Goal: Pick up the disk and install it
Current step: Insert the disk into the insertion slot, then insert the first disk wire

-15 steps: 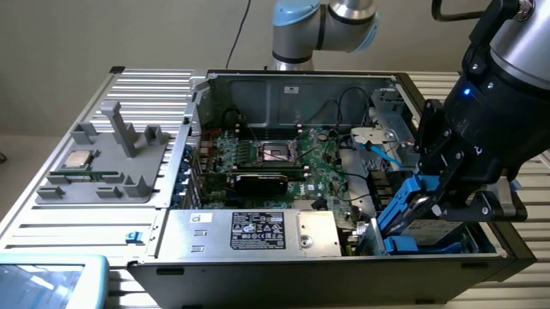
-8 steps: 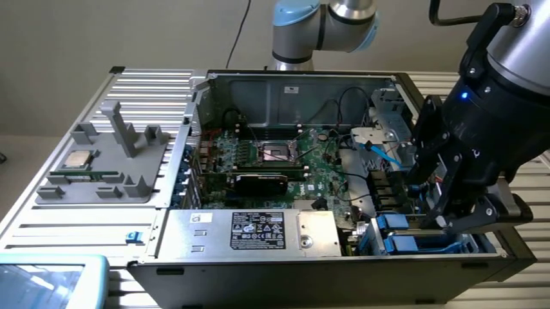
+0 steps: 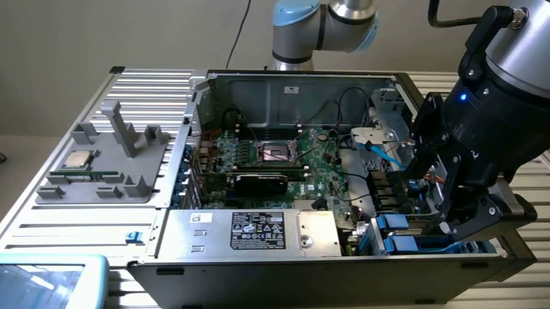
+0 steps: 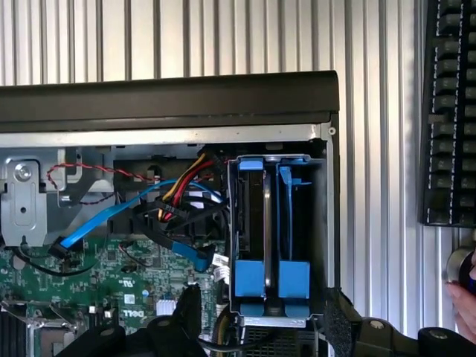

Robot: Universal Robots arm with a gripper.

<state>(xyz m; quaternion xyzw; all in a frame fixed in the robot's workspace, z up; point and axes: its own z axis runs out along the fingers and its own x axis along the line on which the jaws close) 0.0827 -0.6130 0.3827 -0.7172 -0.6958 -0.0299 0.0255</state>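
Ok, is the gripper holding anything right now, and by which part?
Nothing is held: the gripper stands open over the disk, which is seated in its bay.

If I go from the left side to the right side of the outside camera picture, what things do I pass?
Grey tray holding a small chip → green motherboard → blue drive rails.
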